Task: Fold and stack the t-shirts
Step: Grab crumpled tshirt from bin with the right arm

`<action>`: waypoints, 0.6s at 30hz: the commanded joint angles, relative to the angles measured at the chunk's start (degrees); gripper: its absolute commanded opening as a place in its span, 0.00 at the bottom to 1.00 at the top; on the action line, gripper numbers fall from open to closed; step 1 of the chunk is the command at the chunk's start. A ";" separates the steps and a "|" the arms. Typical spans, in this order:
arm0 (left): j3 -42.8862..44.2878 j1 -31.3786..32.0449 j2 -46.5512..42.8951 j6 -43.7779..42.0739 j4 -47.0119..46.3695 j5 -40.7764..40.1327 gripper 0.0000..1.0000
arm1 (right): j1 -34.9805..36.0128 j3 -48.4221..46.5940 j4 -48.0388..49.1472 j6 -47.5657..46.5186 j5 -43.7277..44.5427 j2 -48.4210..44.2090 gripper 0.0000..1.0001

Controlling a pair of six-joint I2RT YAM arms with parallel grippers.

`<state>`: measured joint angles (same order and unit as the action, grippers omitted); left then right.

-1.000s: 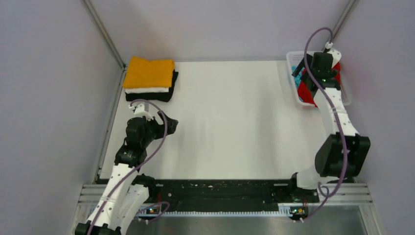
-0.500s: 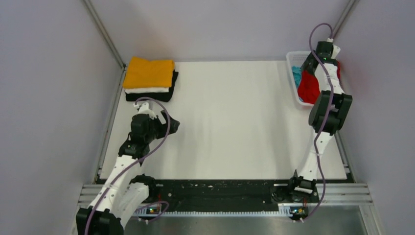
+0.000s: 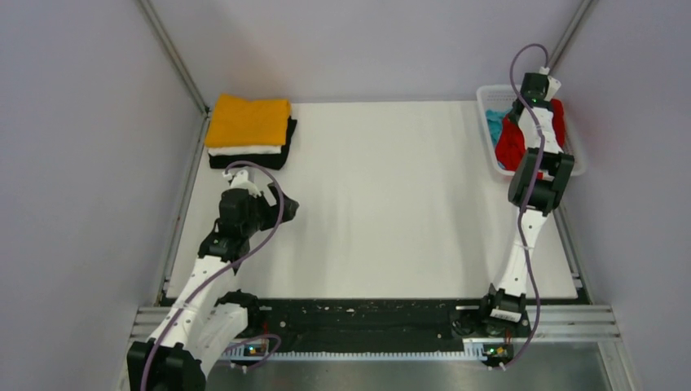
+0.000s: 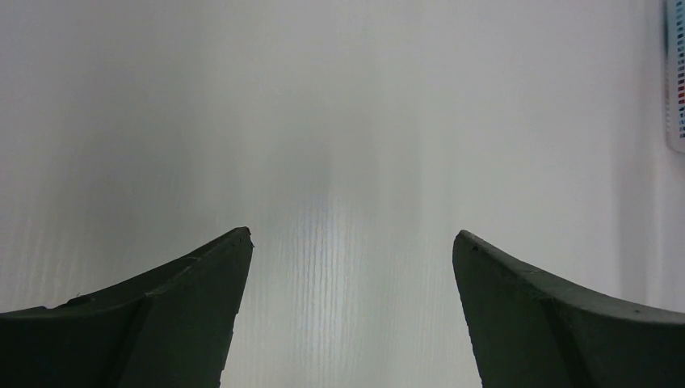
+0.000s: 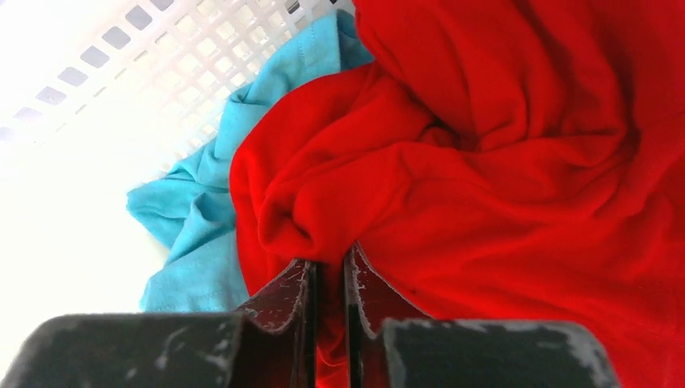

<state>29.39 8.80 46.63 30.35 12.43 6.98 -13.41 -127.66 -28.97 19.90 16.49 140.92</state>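
1. Change, right arm: a second ago its elbow sat low near the table's (image 3: 391, 204) right edge and the wrist hung over the middle of the basket (image 3: 486, 91). Now the arm is stretched far forward, the elbow beside the basket's near end and the wrist above its far end.
2. Change, right gripper (image 5: 329, 263): jaws, earlier wide, have drawn in to a narrow slit, pinching a fold of the red t-shirt (image 5: 501, 162).
3. Change, left arm: slightly straighter than a second ago; otherwise as it was.
4. Pose, left gripper (image 4: 351, 238): jaws spread wide, nothing between them, held over bare table left of centre, near the folded stack.
5. Red t-shirt: crumpled in deep folds, filling most of the basket.
6. Light blue t-shirt (image 5: 194, 218): bunched in the basket, touching the red one and partly under it, against the lattice wall.
7. Stack, far left corner of the table: orange-yellow t-shirt (image 3: 247, 120) on top, white t-shirt (image 3: 244, 150) under it, black t-shirt (image 3: 248, 160) at the bottom, all folded flat.
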 commanded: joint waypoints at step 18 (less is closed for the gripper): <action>0.80 0.26 -9.15 1.53 0.15 5.34 0.99 | 3.78 0.65 1.25 -4.93 -17.92 -41.34 0.00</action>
<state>29.39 8.84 40.12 30.96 12.93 9.43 -13.08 -126.69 -30.85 16.64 7.38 112.07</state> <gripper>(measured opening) 0.987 0.047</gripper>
